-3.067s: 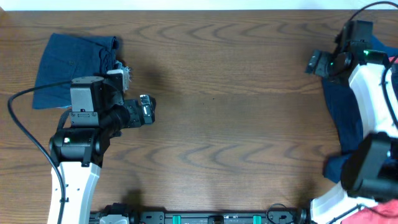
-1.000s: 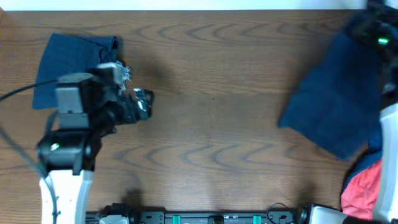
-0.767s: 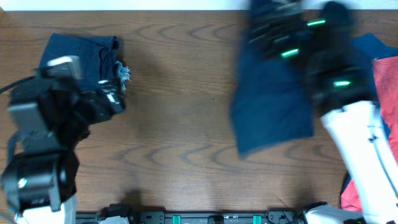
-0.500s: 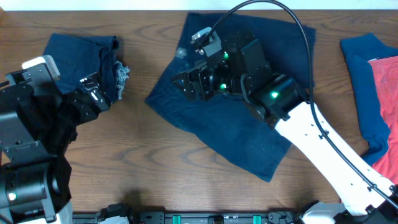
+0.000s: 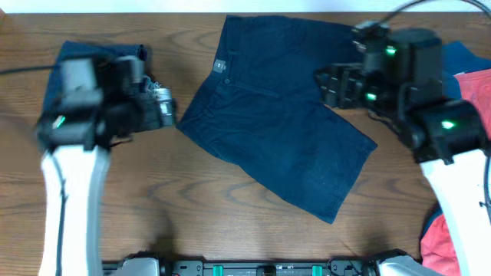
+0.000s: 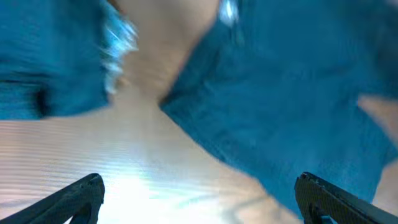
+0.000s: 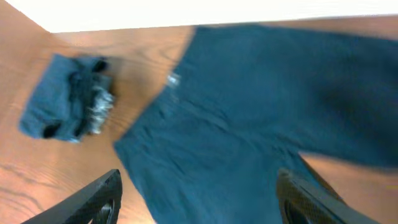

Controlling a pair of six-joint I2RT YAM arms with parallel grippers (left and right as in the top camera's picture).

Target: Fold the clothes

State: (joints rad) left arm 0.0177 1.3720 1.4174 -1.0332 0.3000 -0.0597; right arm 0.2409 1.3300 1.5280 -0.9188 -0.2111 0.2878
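Note:
Wide dark navy shorts (image 5: 284, 130) lie spread flat at the table's middle, with the small grey waistband label (image 5: 219, 66) at their upper left. My left gripper (image 5: 163, 110) is open and empty, just left of the shorts' left corner; in the left wrist view its jaws (image 6: 200, 204) hover over bare wood beside the shorts (image 6: 298, 93). My right gripper (image 5: 331, 84) is open and empty above the shorts' right side; in the right wrist view its jaws (image 7: 202, 202) frame the shorts (image 7: 249, 118) and the label (image 7: 173, 79).
A folded frayed-hem denim garment (image 5: 73, 61) lies at the back left, partly under my left arm; it also shows in the left wrist view (image 6: 50, 62) and the right wrist view (image 7: 68, 93). Blue (image 5: 460, 55) and coral-red (image 5: 477, 88) clothes lie at the right edge.
The right gripper let go of the navy shorts, which now lie flat, and drew back to the right. The left arm is now slightly higher, beside the shorts' left corner.

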